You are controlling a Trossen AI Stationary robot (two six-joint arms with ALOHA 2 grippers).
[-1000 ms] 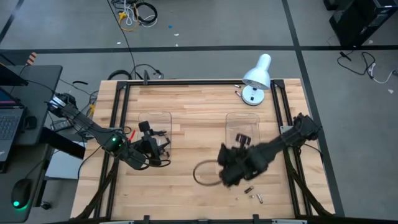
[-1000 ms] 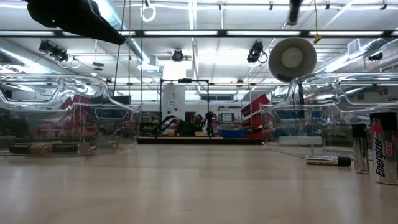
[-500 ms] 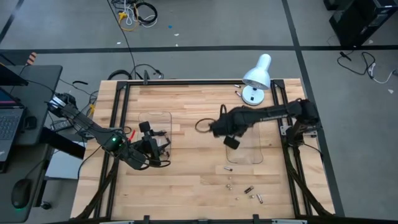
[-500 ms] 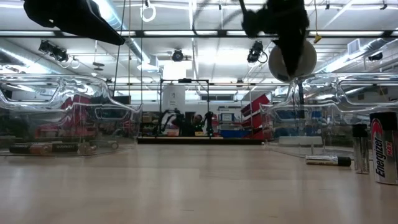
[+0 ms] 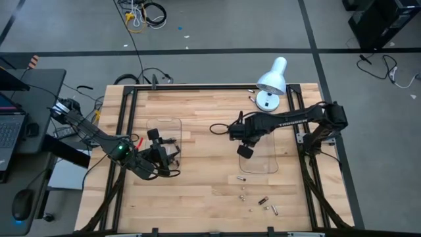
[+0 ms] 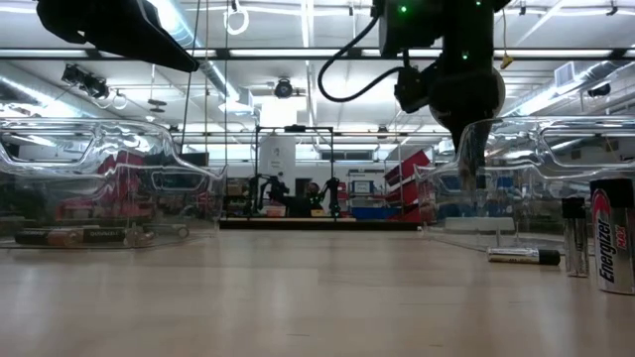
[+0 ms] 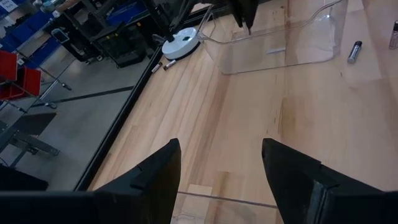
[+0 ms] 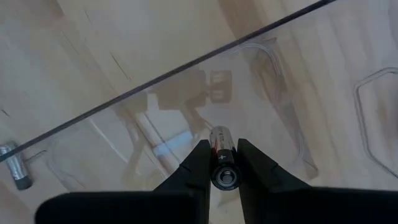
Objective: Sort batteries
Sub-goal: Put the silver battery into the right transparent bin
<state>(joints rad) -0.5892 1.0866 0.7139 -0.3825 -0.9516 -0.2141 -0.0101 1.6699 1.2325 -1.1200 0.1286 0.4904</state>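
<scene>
— Where is the right gripper (image 8: 224, 163) sitting, and is it carrying anything?

— It is hanging over the right-hand clear tray (image 5: 263, 166), near that tray's left edge. Its fingers (image 8: 189, 171) are drawn in narrow and pinching a battery (image 8: 224, 167) between them — a dark cylinder with a red band, its flat end facing the wrist camera. In the low view the same gripper (image 6: 468, 159) is showing as a dark shape pointing down above the tray wall.

— And the other batteries?

— A loose scatter (image 5: 258, 199) is lying on the bare wooden table (image 5: 197, 197) in front of the right tray, apart from it. Seen from table height, one battery is lying on its side (image 6: 524, 256) and two are standing upright at the right edge, a slim one (image 6: 573, 235) beside a big one with a printed label (image 6: 611, 236). Inside the left tray (image 6: 99, 174) a few dark ones (image 6: 84, 236) are lying flat on the floor.

— What is the left arm doing?

— The left gripper (image 7: 217, 177) is waiting by the left tray (image 5: 164, 125), jaws spread wide with nothing between them, only wood showing past its fingers (image 7: 152, 177).

— Anything else on the table?

— A white desk lamp (image 5: 271, 82) is standing at the far right corner.
</scene>
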